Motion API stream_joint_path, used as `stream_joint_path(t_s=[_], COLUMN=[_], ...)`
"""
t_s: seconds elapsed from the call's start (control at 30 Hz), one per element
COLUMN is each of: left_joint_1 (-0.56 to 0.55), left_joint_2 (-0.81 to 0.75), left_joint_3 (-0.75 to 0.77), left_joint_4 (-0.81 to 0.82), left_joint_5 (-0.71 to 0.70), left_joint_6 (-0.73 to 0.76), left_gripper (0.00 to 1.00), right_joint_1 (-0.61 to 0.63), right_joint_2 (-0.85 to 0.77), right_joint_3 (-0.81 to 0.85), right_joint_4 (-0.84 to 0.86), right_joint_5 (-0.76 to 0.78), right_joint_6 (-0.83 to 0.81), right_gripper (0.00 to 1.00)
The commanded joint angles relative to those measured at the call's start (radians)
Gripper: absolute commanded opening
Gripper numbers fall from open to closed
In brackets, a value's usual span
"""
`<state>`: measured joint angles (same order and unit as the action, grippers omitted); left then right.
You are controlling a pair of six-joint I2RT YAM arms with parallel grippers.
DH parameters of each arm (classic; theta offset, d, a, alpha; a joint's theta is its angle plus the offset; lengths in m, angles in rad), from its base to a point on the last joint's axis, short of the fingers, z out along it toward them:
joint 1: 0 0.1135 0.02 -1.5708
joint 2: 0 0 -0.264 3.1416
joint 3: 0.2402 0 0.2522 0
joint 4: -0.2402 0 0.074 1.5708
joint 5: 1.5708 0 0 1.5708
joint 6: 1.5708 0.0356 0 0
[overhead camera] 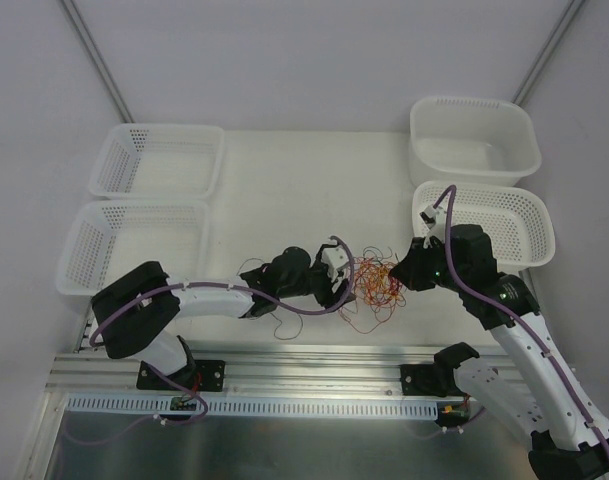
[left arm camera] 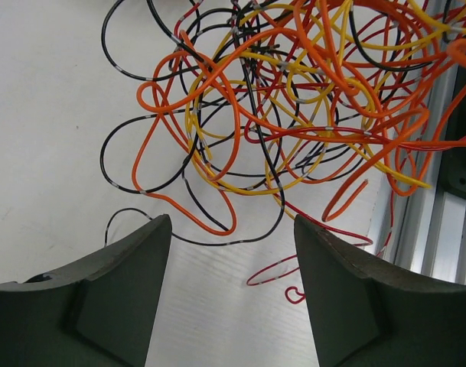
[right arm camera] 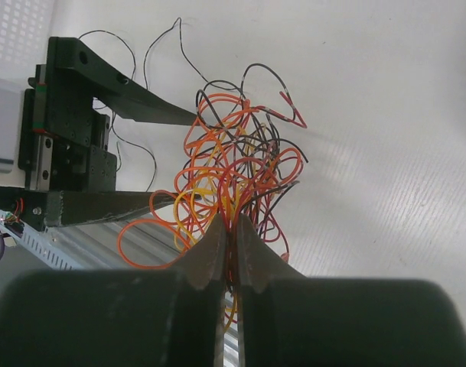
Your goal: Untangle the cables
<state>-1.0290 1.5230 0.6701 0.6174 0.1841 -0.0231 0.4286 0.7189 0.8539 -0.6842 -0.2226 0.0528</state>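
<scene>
The cables are one tangled bunch of thin orange, red, black and pale yellow wires, lying between the two arms near the table's front edge. My right gripper is shut on several strands at the right side of the bunch. My left gripper stands open on the bunch's left side, low over the white table. Its fingers flank bare table, with the cables just ahead of the tips and one red loop beside the right finger. In the top view the left gripper touches the bunch's left edge.
Two white perforated baskets stand at the left. At the right are a plain white tub and another perforated basket. An aluminium rail runs along the front edge, close below the cables. A loose black wire lies by the left arm.
</scene>
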Motion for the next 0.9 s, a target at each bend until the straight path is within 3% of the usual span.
stream_joint_path(t_s=[0.0, 0.17, 0.27, 0.4, 0.43, 0.6, 0.77, 0.87], left_joint_1=[-0.011, -0.019, -0.02, -0.02, -0.02, -0.017, 0.026, 0.111], left_joint_2=[0.032, 0.072, 0.082, 0.051, 0.03, -0.073, -0.263, -0.395], left_joint_3=[0.014, 0.026, 0.023, 0.006, 0.002, -0.032, -0.018, -0.009], left_joint_4=[0.114, 0.139, 0.16, 0.168, 0.168, 0.081, -0.224, -0.373], left_joint_5=[0.057, 0.081, 0.078, 0.052, 0.046, -0.041, -0.179, -0.227], left_joint_6=[0.026, -0.023, -0.037, -0.038, -0.035, -0.031, -0.043, -0.095], left_gripper=[0.65, 0.54, 0.4, 0.12, 0.01, 0.0, 0.0, 0.0], right_joint_1=[-0.002, -0.002, -0.002, -0.004, -0.004, -0.004, -0.005, -0.007], right_joint_2=[-0.018, -0.026, -0.026, -0.027, -0.03, -0.029, -0.006, 0.017], right_joint_3=[0.042, 0.042, 0.04, 0.033, 0.028, -0.001, -0.038, -0.067], right_joint_4=[0.052, 0.06, 0.058, 0.049, 0.048, 0.023, -0.029, -0.054], right_joint_5=[-0.026, -0.026, -0.021, 0.003, 0.011, 0.106, 0.279, 0.347], right_joint_6=[0.027, 0.038, 0.039, 0.03, 0.025, 0.012, 0.03, 0.053], right_gripper=[0.01, 0.01, 0.01, 0.01, 0.01, 0.01, 0.01, 0.01])
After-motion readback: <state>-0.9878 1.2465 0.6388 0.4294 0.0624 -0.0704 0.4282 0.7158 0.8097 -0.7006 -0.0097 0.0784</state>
